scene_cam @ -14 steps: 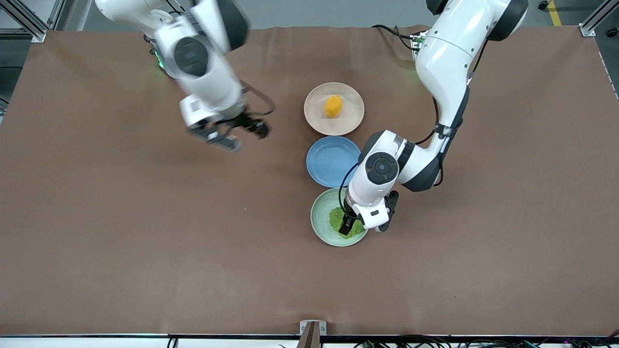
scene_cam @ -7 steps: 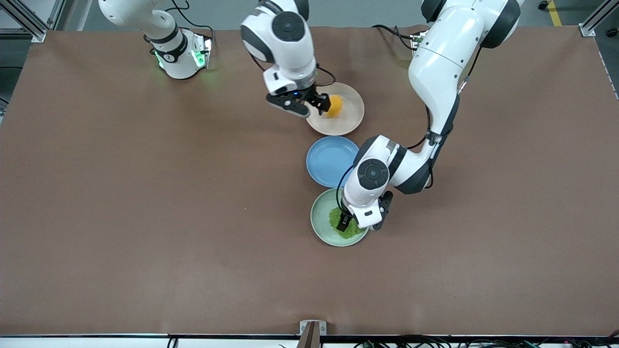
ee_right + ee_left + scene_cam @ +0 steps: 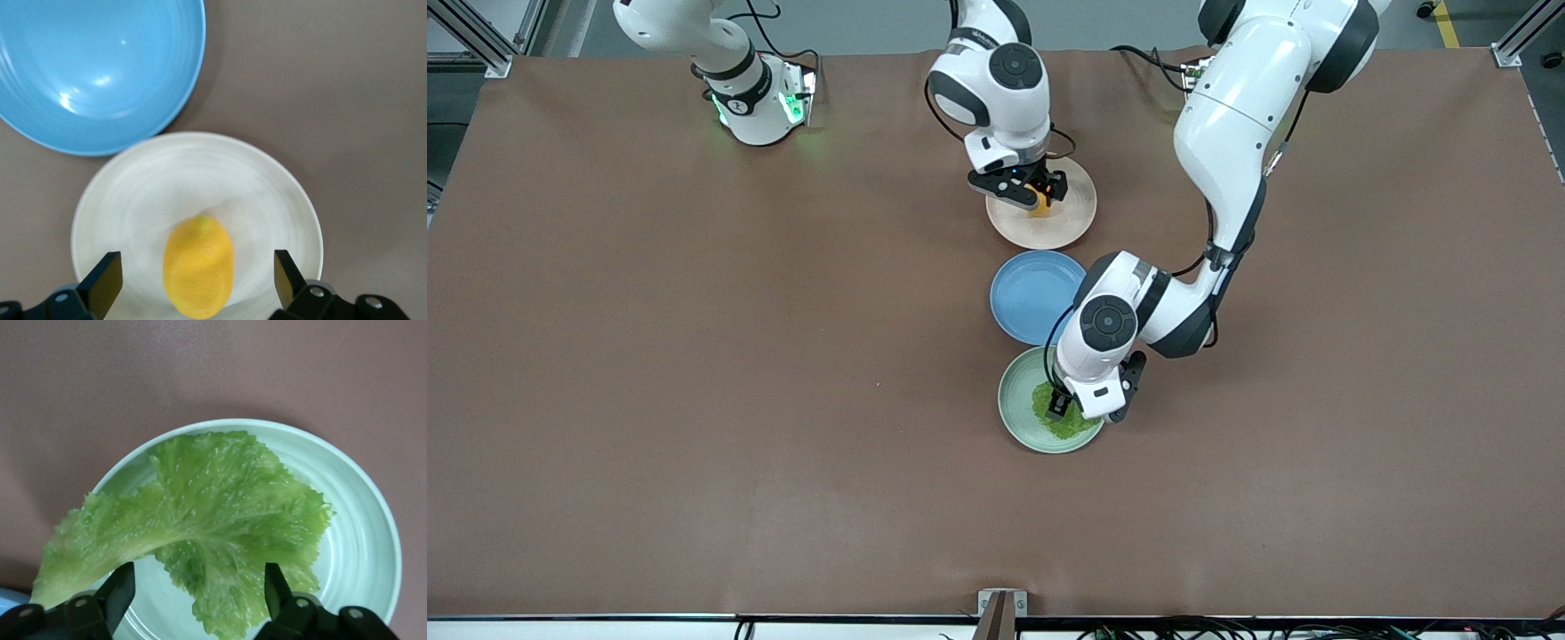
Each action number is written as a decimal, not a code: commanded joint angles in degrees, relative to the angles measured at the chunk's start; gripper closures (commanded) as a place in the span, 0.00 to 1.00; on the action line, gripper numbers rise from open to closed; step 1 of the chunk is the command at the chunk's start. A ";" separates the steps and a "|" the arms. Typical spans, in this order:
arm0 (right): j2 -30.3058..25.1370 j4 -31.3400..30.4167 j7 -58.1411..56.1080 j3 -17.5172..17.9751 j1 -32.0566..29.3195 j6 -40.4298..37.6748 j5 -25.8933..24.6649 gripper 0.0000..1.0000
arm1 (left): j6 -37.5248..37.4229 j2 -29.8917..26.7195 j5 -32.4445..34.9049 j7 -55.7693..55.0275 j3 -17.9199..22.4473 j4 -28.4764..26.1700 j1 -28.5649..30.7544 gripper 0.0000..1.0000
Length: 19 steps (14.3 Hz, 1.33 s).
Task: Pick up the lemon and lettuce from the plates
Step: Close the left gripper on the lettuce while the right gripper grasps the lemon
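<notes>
The lemon (image 3: 199, 267) lies on the beige-pink plate (image 3: 200, 173); in the front view only part of the lemon (image 3: 1040, 210) shows under the hand, on that plate (image 3: 1072, 218). My right gripper (image 3: 1024, 188) is open just above it, one finger on each side (image 3: 198, 275). The lettuce (image 3: 220, 513) lies on the mint green plate (image 3: 363, 520), the plate nearest the front camera (image 3: 1018, 413). My left gripper (image 3: 1069, 404) is open low over the leaf (image 3: 1063, 425), its fingers straddling the leaf's edge (image 3: 199, 579).
An empty blue plate (image 3: 1032, 293) sits between the two plates and also shows in the right wrist view (image 3: 100, 67). The brown table mat (image 3: 694, 400) stretches wide toward both ends.
My right arm swung in from the right arm's end of the table to over the beige-pink plate and now straddles the lemon. My left gripper shifted slightly over the lettuce.
</notes>
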 commanded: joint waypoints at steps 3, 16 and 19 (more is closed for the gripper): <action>3.95 2.49 6.08 -1.00 3.90 0.18 -3.86 0.00 | -0.08 0.77 -0.64 -0.17 0.51 0.49 -0.48 0.38; 9.41 5.31 12.07 -1.00 5.57 4.49 -7.39 0.18 | -0.69 -1.86 -2.04 -0.61 0.34 1.10 -0.48 1.00; 9.41 5.22 12.94 -1.00 5.92 4.23 -7.48 0.34 | -4.10 -6.15 -2.57 0.53 0.34 1.10 0.57 1.00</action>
